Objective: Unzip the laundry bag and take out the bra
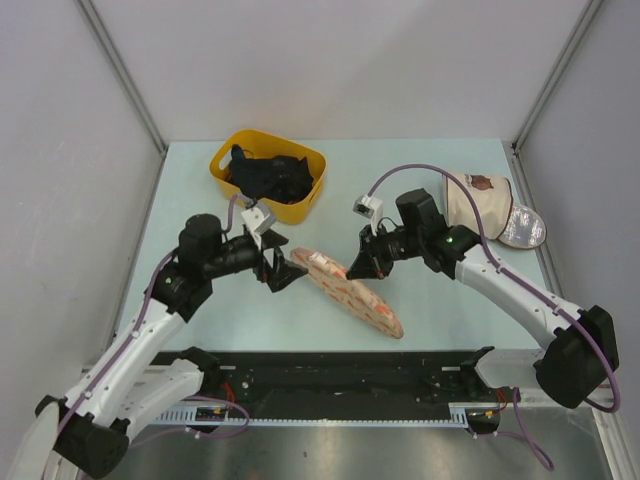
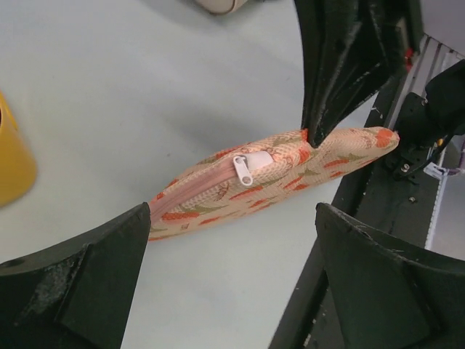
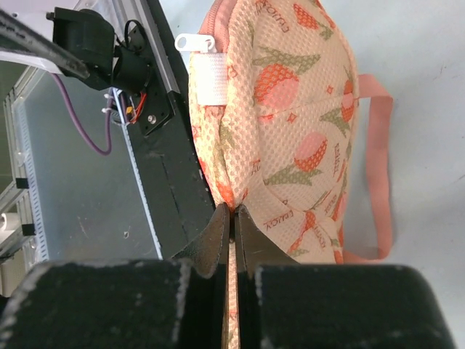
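Pale green table [image 1: 190, 200], grey walls [image 1: 350, 60], yellow bin [image 1: 296, 209], laundry bag [image 1: 355, 295] at centre.

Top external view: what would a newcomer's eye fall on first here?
The peach-pink printed laundry bag in the middle, zipped shut, with the right tool shut on its edge. The left tool stands open just left of it. Behind, a yellow basket holds dark clothes.
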Tool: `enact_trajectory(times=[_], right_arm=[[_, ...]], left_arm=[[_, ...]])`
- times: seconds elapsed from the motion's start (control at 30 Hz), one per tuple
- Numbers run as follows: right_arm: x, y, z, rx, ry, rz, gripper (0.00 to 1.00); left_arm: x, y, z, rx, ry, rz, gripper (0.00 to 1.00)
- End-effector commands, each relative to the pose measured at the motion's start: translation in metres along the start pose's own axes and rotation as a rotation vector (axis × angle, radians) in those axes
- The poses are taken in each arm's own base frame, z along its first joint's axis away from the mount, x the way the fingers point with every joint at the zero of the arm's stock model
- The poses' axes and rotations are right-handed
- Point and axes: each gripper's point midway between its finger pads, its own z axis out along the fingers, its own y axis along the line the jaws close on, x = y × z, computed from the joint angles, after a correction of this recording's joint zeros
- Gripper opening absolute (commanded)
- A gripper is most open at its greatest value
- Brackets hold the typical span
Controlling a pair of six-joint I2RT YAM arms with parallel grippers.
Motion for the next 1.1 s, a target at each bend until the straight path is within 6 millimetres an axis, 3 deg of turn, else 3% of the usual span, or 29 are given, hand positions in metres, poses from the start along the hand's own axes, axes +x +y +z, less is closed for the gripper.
enact_trajectory(times=[0.0,0.27,0.4,0.57,0.73,0.83,0.87,0.9,1.03,1.07], right_arm=[[-0.008,0.016,-0.009,-0.065,-0.024,-0.036,0.0],[-0.006,0.016,-0.013,-0.051,-0.022,-0.037,0.0],[-0.005,0.017,-0.011,-0.064,-0.015,-0.036,0.0],[0.0,0.024,-0.013,-0.108,0.003,-0.039,0.0],[0.0,0.024,-0.013,-0.12,0.005,-0.031,0.0],[-0.002,0.025,-0.011,-0.141,0.001,-0.023,0.0],[-0.003,0.024,-0.011,-0.142,-0.003,-0.021,0.0],[-0.005,0.024,-0.011,-0.136,-0.008,-0.021,0.0],[-0.013,0.016,-0.01,-0.093,-0.039,-0.014,0.0],[-0.014,0.012,-0.01,-0.067,-0.045,0.008,0.08]], left_arm=[[-0.024,-0.012,-0.001,0.086,-0.174,0.271,0.99],[-0.015,0.008,0.007,0.038,-0.15,0.463,0.96],[0.005,0.017,0.025,0.075,-0.07,0.438,0.93],[0.017,0.014,0.036,0.141,-0.039,0.376,0.65],[0.02,0.009,0.037,0.172,-0.036,0.369,0.46],[0.02,0.003,0.036,0.203,-0.04,0.365,0.23],[0.02,0.002,0.036,0.207,-0.04,0.356,0.07],[0.019,0.0,0.036,0.21,-0.04,0.353,0.0],[0.017,-0.001,0.037,0.197,-0.042,0.317,0.0],[0.017,0.0,0.037,0.186,-0.044,0.288,0.0]])
